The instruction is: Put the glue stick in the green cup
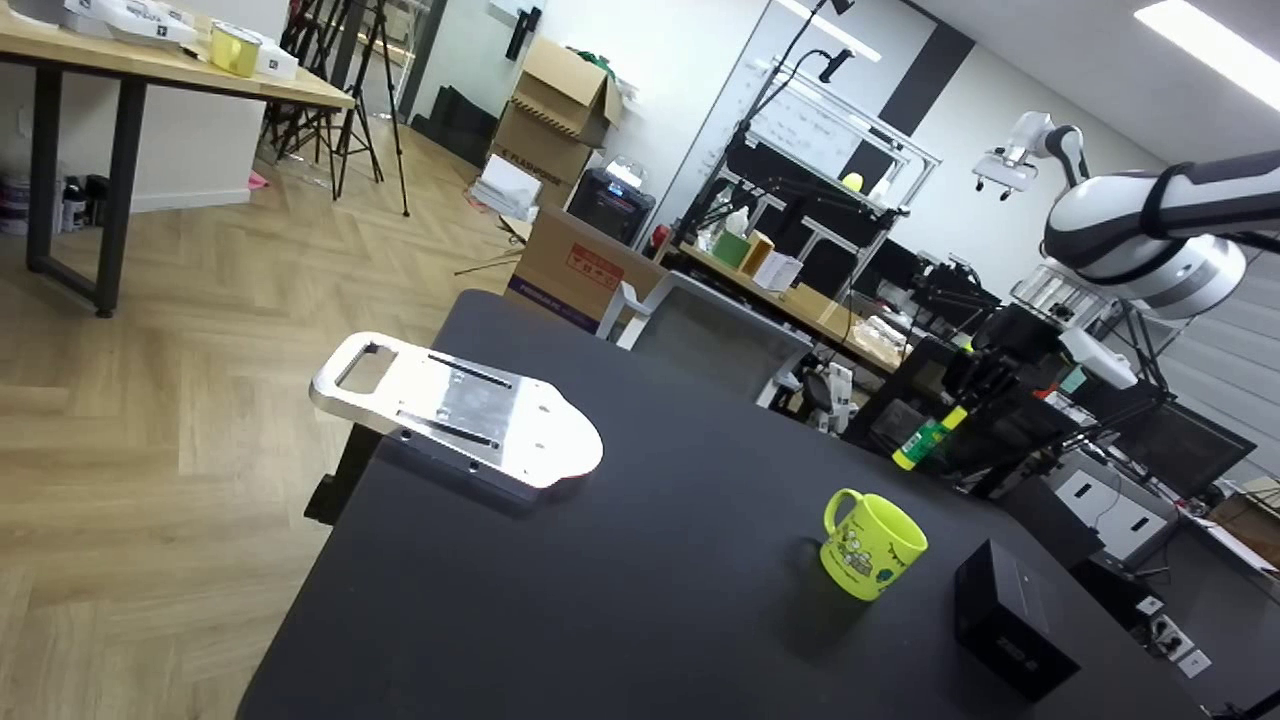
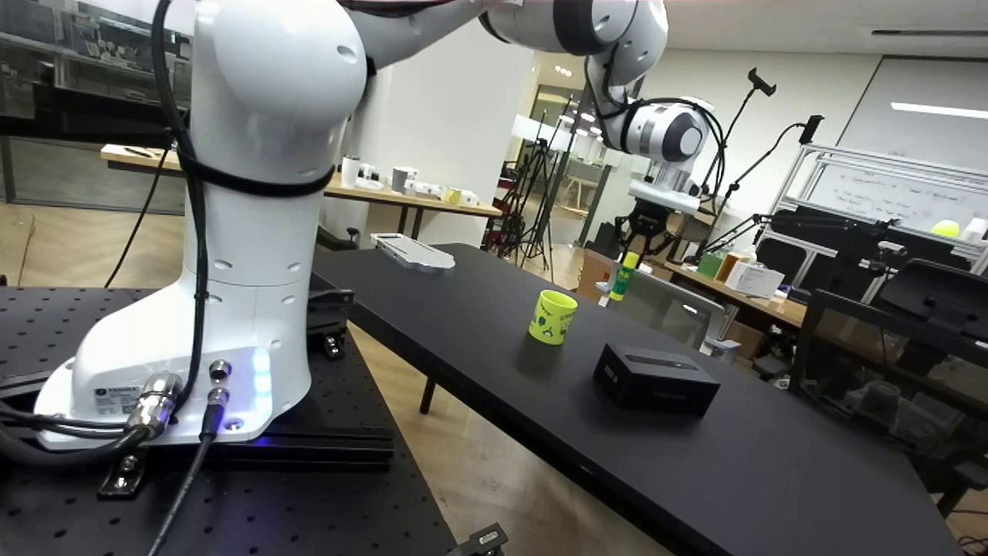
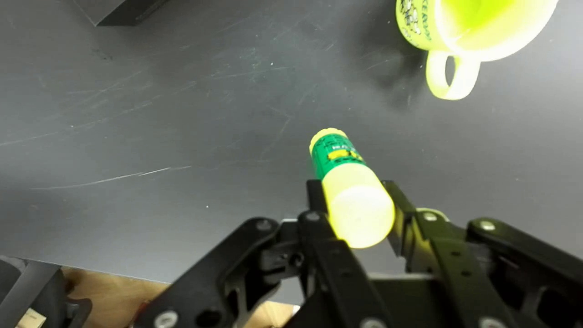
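While holding the glue stick (image 3: 350, 184) clamped in the gripper (image 3: 356, 200), could knock over the green cup (image 3: 469, 36), toward one o'clock in the wrist view, if swung across too low.

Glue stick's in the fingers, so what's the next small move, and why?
Probably ease the glue stick over the green cup, high enough to clear it: the fingers grip the stick's upper end, but in the wrist view it isn't above the cup.

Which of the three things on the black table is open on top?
The bright green cup: the wrist view looks right inside it. The black box has a closed top, and the white tool is flat.
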Robot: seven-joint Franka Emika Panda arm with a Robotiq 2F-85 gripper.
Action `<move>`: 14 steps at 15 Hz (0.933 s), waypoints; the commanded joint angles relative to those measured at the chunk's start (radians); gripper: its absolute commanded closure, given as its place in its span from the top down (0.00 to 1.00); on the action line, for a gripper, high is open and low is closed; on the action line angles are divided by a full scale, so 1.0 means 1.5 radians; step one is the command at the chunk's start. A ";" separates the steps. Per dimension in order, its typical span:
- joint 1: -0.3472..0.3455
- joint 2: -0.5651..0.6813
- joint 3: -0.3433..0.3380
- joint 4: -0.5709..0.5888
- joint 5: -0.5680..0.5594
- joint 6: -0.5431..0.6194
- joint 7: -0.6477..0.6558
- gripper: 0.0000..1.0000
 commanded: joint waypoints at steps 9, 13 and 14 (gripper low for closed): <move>0.039 -0.274 0.000 -0.421 -0.057 0.059 0.088 0.09; 0.022 -0.310 0.004 -0.496 -0.037 0.091 0.067 0.09; 0.016 -0.310 0.007 -0.509 -0.027 0.113 0.056 0.09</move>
